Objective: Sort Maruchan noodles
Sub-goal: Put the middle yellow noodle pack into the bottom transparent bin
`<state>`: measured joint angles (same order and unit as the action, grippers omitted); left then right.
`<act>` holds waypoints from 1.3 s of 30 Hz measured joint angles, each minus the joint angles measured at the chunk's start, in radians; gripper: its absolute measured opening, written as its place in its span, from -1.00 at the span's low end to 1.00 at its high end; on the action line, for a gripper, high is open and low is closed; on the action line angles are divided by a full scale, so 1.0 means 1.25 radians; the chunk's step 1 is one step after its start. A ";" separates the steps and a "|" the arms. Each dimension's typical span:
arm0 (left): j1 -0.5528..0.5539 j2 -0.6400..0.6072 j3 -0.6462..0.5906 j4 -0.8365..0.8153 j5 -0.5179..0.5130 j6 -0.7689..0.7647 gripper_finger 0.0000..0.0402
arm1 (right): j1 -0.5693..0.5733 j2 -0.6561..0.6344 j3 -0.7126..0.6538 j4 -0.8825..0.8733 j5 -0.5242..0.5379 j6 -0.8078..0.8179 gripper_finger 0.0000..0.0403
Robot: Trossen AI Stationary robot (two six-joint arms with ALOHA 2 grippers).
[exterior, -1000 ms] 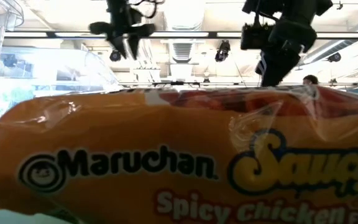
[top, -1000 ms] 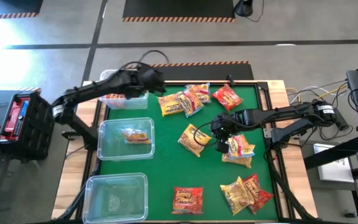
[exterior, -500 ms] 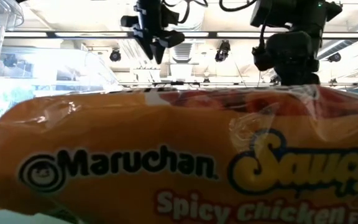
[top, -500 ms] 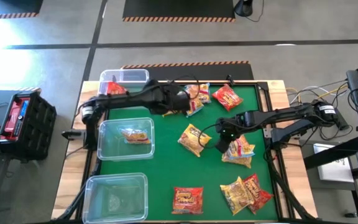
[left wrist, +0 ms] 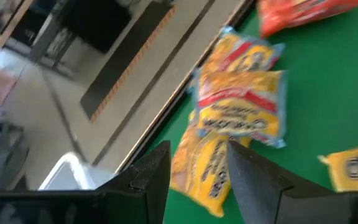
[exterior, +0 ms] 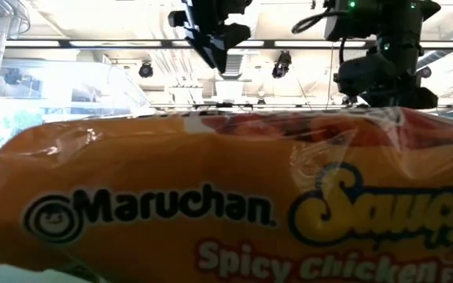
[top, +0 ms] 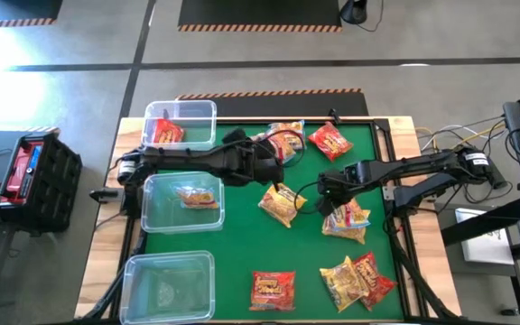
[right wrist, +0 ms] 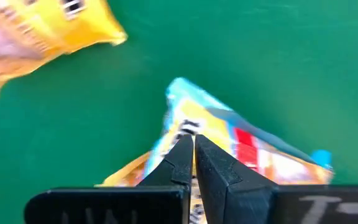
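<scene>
the left gripper was over the far cluster of packets, reaching from the bin side of the green mat. its jaws stood partly open and held nothing. a yellow packet lay directly between and just beyond the two fingers, with a blue-edged yellow packet overlapping it farther out and a red packet well beyond that.

the right gripper had its jaws fully shut. the tips were moving above a blue-edged packet. another yellow packet lay well off to one side.

other packets lay scattered over the near part of the mat. the far bin held a red packet, the middle bin a yellow one, and the near bin looked empty.

step in hand, by judgement: the left arm was approaching a pick. the next move called for lowering the open jaws to straddle one packet edge only, then closing.
</scene>
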<state>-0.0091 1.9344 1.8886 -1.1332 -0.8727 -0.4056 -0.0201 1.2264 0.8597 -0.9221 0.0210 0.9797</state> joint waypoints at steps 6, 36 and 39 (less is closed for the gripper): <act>-0.001 0.000 -0.060 0.143 0.177 0.084 -0.31 | -0.046 -0.034 0.000 -0.034 0.020 0.013 -0.96; 0.024 -0.001 -0.424 0.556 0.615 -0.277 -0.31 | -0.089 0.016 -0.096 0.512 -0.092 -0.200 -0.43; 0.024 -0.001 -0.448 0.569 0.615 -0.306 -0.31 | -0.089 0.052 -0.107 0.556 -0.092 -0.222 -0.43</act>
<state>0.0204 1.9335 1.3288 -0.4223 -0.1042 -0.7879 -0.1318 1.2916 0.7260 -0.2269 -0.0936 0.7016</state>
